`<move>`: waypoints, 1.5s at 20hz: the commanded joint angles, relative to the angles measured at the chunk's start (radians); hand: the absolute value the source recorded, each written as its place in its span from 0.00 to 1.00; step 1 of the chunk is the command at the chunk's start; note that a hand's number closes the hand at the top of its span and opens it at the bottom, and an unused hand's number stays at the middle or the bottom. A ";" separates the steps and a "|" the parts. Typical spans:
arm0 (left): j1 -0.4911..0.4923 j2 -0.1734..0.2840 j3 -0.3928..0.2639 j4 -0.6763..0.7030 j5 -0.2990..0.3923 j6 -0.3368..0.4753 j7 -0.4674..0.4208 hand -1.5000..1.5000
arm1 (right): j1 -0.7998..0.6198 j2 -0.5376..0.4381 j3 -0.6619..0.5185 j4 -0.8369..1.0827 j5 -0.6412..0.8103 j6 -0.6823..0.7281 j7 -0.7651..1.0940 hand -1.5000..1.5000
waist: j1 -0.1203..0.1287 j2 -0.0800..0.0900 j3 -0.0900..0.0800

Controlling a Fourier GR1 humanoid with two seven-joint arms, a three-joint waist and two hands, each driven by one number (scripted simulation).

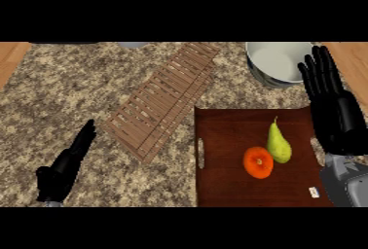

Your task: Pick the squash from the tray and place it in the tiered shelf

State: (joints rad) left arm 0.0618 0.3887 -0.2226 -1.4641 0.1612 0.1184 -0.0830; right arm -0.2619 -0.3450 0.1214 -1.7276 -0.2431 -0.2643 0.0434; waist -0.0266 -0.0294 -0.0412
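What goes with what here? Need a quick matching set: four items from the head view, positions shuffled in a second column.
Items:
1. orange squash
2. pear
3. slatted shelf
4. white bowl

Places:
A. far right of the counter, beyond the tray
B. flat on the counter, left of the tray
C. on the tray, right of its neighbour
D. on the tray, left of its neighbour

Pairs: 1-D, 2-C, 3-B, 4-A
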 commanded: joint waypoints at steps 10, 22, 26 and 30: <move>-0.175 -0.056 0.112 -0.182 0.013 0.199 0.203 0.50 | 0.002 -0.016 0.141 0.145 -0.059 0.283 -0.016 0.00 | 0.038 0.031 0.044; -0.120 -0.046 0.165 -0.153 0.011 0.183 0.158 0.50 | -0.045 -0.435 0.197 -0.166 -0.006 0.724 0.149 0.00 | 0.007 0.018 0.037; -0.139 -0.081 0.104 -0.205 -0.019 0.215 0.227 0.50 | -0.146 -0.539 0.219 -0.260 0.126 0.757 0.266 0.00 | 0.015 0.017 0.039; -0.144 -0.048 0.159 -0.191 0.013 0.184 0.214 0.50 | -0.195 -0.549 0.341 -0.361 0.308 0.760 0.422 0.00 | 0.029 0.022 0.038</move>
State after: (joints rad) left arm -0.0714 0.3329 -0.0829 -1.6451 0.1638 0.3046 0.1155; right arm -0.4198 -0.8548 0.3840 -1.9983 -0.0676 0.4738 0.3494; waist -0.0025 -0.0093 -0.0035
